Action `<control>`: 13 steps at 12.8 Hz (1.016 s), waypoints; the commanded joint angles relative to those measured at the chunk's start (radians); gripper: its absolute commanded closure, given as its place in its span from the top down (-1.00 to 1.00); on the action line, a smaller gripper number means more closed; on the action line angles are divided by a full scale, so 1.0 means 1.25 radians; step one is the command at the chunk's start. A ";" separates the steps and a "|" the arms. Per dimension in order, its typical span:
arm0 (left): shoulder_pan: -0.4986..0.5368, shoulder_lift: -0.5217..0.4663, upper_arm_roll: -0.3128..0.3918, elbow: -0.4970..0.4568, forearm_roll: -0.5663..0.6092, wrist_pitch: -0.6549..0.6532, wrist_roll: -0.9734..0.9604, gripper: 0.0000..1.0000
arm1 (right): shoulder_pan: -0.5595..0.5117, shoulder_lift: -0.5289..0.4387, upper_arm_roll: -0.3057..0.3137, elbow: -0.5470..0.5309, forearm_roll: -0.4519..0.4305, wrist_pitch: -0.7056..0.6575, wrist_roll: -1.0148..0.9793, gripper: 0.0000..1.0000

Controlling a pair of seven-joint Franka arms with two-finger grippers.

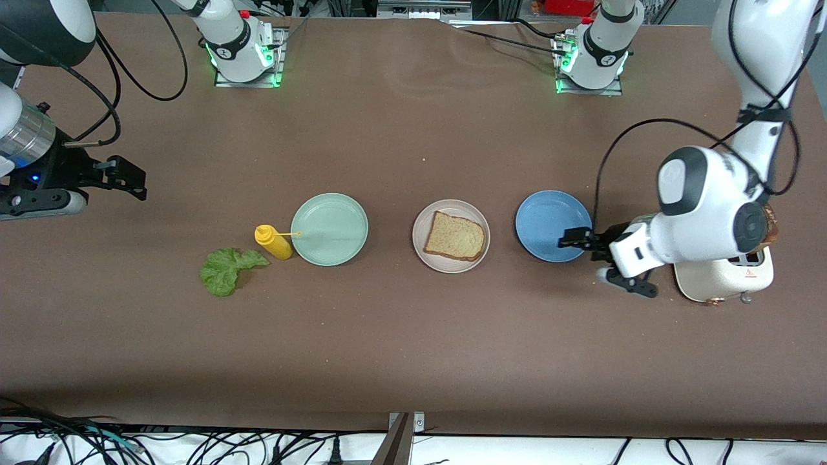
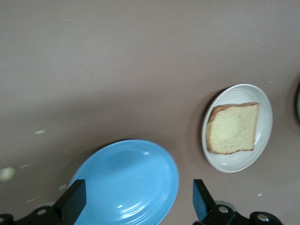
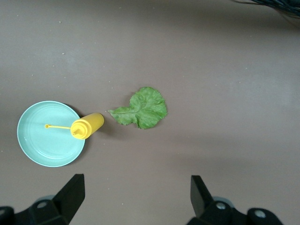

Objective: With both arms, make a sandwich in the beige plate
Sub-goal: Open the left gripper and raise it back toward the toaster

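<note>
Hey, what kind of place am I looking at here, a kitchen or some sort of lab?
Most likely a robotics lab, not a kitchen: two arms bolted to a brown table, cables along its edge, and staged food props, a bread slice on a beige plate, a lettuce leaf.

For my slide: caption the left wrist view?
Open left gripper over the blue plate; one bread slice on the beige plate.
</note>
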State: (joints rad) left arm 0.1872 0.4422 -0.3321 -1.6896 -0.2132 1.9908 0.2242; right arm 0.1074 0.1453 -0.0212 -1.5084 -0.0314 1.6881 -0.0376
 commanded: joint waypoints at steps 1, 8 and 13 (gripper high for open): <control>0.024 -0.096 -0.001 -0.010 0.093 -0.072 0.010 1.00 | 0.001 -0.007 0.001 0.005 0.008 -0.003 -0.002 1.00; 0.020 -0.145 -0.005 0.262 0.258 -0.395 -0.037 1.00 | 0.000 0.021 -0.001 -0.002 0.002 -0.012 -0.019 1.00; -0.119 -0.272 0.148 0.170 0.242 -0.324 -0.092 1.00 | 0.006 0.057 0.000 0.003 0.037 -0.050 -0.125 1.00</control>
State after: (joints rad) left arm 0.0916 0.1987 -0.2214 -1.3877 0.0728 1.5336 0.1306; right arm 0.1136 0.1916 -0.0178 -1.5152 -0.0135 1.6404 -0.1557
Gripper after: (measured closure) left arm 0.000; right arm 0.000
